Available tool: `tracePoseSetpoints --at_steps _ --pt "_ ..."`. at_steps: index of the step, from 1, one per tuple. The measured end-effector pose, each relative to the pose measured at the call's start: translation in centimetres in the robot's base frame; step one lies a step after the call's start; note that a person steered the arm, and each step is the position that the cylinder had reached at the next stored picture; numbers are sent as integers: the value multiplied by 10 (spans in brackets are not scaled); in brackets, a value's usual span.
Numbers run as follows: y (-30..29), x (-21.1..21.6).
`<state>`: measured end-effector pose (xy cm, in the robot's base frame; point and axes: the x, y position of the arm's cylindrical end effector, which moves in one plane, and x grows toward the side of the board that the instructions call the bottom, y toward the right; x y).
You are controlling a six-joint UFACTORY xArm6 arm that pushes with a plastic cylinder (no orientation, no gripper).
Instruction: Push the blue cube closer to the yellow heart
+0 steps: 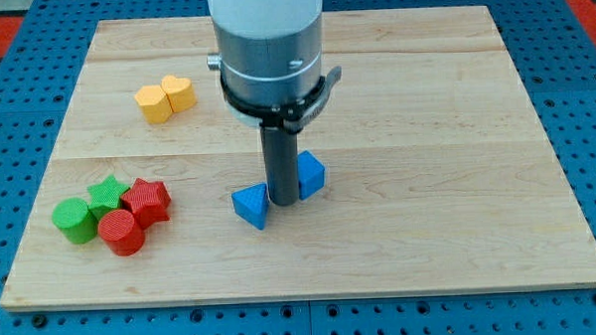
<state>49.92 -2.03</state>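
Smoothly wooden board (426,133), faceted blue cube (311,174)

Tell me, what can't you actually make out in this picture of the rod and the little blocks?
- Blue cube: its left side is hidden behind the rod in the camera view.
- My tip sits between the blue cube and the blue triangle; contact cannot be told.
- The arm above the grey cylinder is cut off by the view's top.

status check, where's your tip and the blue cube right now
My tip down between two blue blocks. Blue cube at its right, apart from yellow heart at upper left. Blue triangle at tip's left; path otherwise open.
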Motion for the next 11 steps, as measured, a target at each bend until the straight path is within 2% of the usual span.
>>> tracePoseSetpoints --at_steps 1,4,8,9,10,11 --pt "23 -2" --pt "81 -47" --pt "154 -150" --pt "140 -139" --pt "166 -120" --pt "147 -108"
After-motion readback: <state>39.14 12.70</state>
